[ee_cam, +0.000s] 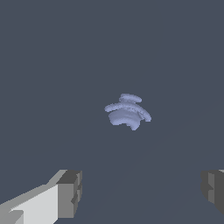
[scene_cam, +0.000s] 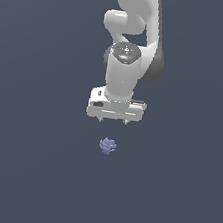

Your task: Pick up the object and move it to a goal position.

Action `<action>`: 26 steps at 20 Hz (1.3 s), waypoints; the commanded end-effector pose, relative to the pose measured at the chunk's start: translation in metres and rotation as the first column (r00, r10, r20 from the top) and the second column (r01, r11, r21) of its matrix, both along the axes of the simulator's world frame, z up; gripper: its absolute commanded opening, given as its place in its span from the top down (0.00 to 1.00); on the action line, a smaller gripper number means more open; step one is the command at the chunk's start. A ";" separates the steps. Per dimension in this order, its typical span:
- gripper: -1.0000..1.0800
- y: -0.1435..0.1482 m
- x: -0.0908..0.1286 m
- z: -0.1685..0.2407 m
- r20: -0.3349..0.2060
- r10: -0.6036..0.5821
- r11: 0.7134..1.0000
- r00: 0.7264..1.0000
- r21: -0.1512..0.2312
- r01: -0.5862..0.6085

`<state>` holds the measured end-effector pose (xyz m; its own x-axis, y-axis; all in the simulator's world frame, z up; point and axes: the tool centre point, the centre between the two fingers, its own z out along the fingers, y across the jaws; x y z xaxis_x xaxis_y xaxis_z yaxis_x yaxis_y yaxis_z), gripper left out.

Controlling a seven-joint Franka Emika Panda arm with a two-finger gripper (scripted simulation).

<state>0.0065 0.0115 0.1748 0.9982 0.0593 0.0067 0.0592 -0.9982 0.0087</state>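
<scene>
Periwinkle-blue object lies on the plain grey floor, clear of the gripper, nothing touching it | my gripper hangs spread wide, holding nothing | progress: I judge pick not begun; descent, grasp, lift, carry to goal all remain | look: tiny, lumpy, layered ridges

— what am i looking at down there?

— the object: a tiny periwinkle-blue lump, irregular, with curved ridges stacked in layers over a rounded body.

— where does it lie?

— alone on the flat dark grey ground, near the centre of my exterior view, touching nothing.
</scene>
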 end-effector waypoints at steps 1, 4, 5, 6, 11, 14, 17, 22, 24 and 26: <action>0.04 0.003 0.003 0.002 0.008 0.013 1.000 1.000 -0.005 -0.013; 0.04 0.002 0.002 0.002 0.006 0.009 1.000 1.000 -0.004 -0.009; 0.04 0.002 0.002 0.002 0.006 0.008 1.000 1.000 -0.004 -0.008; 0.04 0.002 0.002 0.002 0.006 0.008 1.000 1.000 -0.004 -0.008; 0.04 0.002 0.004 -0.001 0.006 0.030 1.000 1.000 -0.005 -0.030; 0.04 0.002 0.007 -0.006 0.004 0.058 0.998 0.998 -0.005 -0.058; 0.04 0.001 0.011 -0.012 0.002 0.099 0.995 0.995 -0.006 -0.099; 0.04 0.000 0.020 -0.028 -0.002 0.192 0.981 0.981 -0.005 -0.192; 0.04 0.000 0.025 -0.036 -0.003 0.238 0.971 0.971 -0.004 -0.238; 0.04 -0.001 0.029 -0.045 -0.005 0.287 0.958 0.958 -0.003 -0.287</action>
